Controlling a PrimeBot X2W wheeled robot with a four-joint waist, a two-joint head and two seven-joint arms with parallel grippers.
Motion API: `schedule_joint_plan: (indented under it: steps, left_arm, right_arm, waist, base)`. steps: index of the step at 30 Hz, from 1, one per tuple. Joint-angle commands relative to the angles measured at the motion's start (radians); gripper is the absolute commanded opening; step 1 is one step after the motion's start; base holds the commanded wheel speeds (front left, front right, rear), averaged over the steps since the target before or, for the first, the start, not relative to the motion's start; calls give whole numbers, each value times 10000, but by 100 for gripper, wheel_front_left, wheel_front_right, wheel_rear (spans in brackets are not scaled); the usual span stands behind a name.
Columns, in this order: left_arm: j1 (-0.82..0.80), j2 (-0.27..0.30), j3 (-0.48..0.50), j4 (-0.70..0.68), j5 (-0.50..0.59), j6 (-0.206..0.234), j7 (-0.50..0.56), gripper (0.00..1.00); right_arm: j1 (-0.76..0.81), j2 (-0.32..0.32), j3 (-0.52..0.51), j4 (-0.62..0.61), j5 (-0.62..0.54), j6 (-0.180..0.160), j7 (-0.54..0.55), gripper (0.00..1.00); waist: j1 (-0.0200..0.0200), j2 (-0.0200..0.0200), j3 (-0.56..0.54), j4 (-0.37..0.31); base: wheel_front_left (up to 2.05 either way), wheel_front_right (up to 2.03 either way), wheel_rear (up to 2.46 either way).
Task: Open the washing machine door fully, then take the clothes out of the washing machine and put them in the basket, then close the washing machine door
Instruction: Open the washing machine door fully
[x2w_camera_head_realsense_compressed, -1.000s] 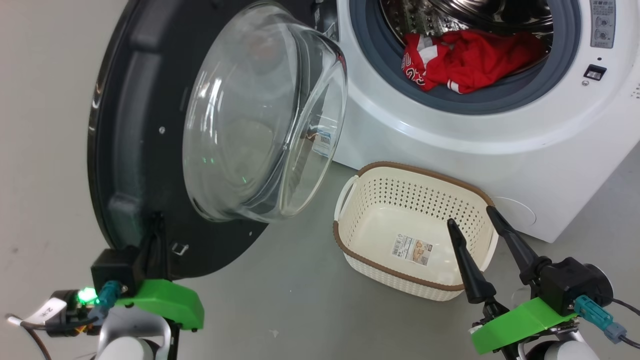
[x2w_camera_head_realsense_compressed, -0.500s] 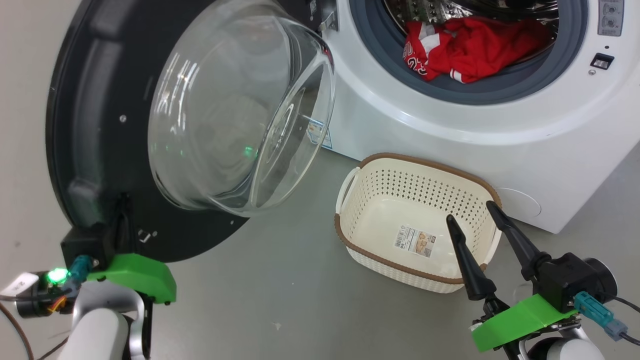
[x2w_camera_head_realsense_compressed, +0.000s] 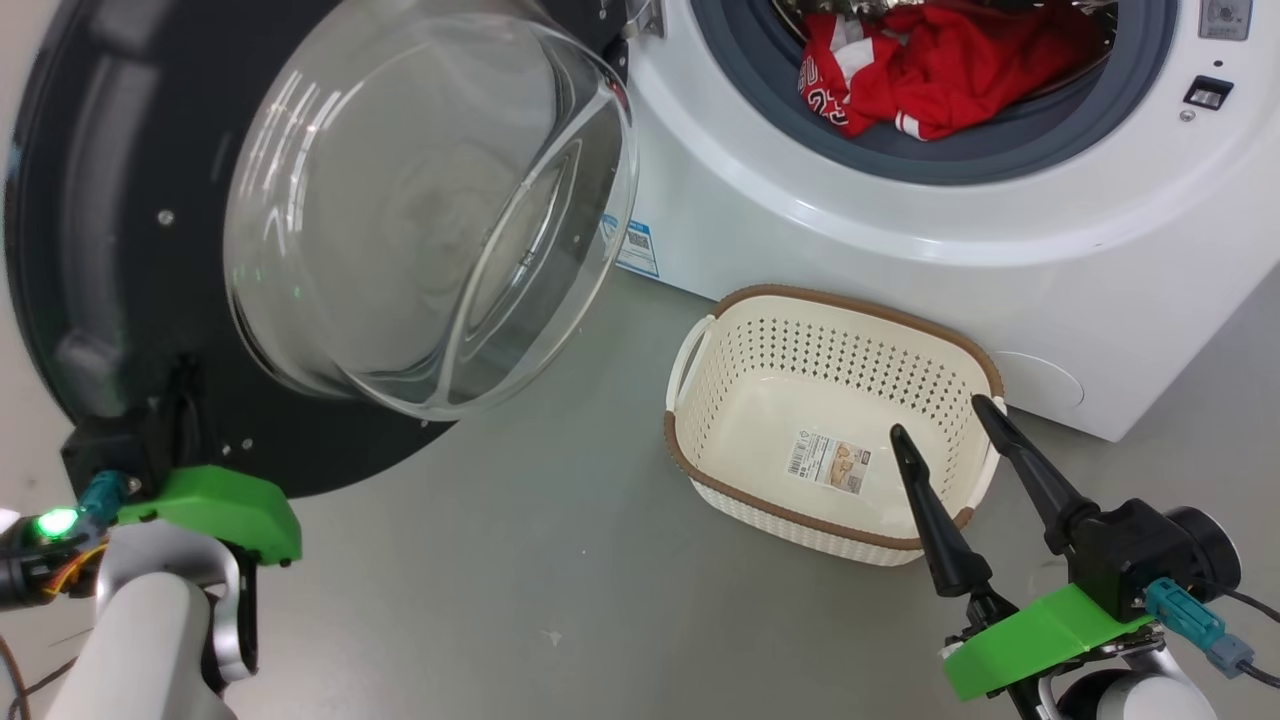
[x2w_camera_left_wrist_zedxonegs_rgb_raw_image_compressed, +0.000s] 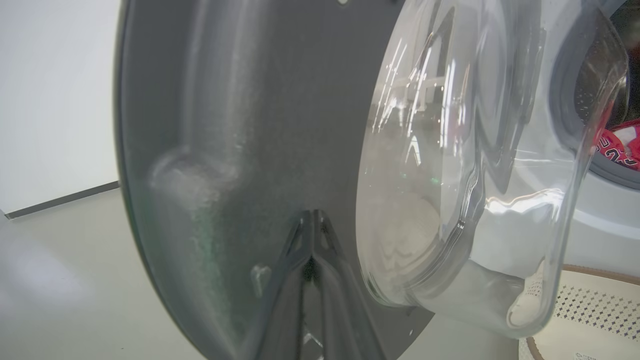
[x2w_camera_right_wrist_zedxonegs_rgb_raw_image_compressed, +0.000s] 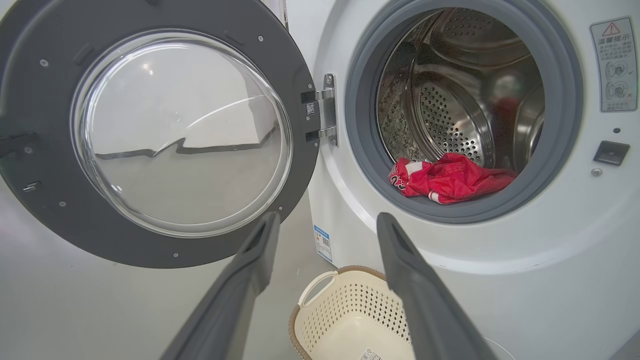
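We see a glossy glass washing machine door (x2w_camera_right_wrist_zedxonegs_rgb_raw_image_compressed: 180, 132), shiny steel drum (x2w_camera_right_wrist_zedxonegs_rgb_raw_image_compressed: 450, 110), cloth clothes (x2w_camera_right_wrist_zedxonegs_rgb_raw_image_compressed: 450, 179), matt plastic basket (x2w_camera_head_realsense_compressed: 790, 345).

door (x2w_camera_head_realsense_compressed: 420, 200) open, left end effector (x2w_camera_head_realsense_compressed: 185, 400) seemingly touching

The right gripper (x2w_camera_head_realsense_compressed: 938, 415) has two long tapering black fingers (x2w_camera_head_realsense_compressed: 925, 520), a bright green mount (x2w_camera_head_realsense_compressed: 1030, 640) and a teal connector (x2w_camera_head_realsense_compressed: 1180, 605) trailing dark cable. The left gripper (x2w_camera_left_wrist_zedxonegs_rgb_raw_image_compressed: 312, 216) looks alike, adding a pale forearm (x2w_camera_head_realsense_compressed: 140, 640) and a green light (x2w_camera_head_realsense_compressed: 55, 522), perhaps an indicator.
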Motion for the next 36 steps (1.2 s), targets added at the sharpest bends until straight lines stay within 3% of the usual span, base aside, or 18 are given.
schedule_joint_plan:
  steps: [1,24,36]
  left_arm:
    - [-457,625,547,-43,-85,96,-135,0]
    - [-1659,846,1129,1989,-282,63,-703,0]
    - [-1802,809,1384,2111,17,16,-714,0]
  right_arm:
    - [-138,26,233,-346,-112,63,7,100]
    - [-280,26,309,-553,-324,63,313,100]
    - [-284,26,301,-557,-338,63,347,100]
  waist:
    - [0,0,40,-14]
    - [0,0,386,-132]
    - [0,0,395,-224]
  base:
    - [0,0,0]
    - [0,0,0]
    - [0,0,0]
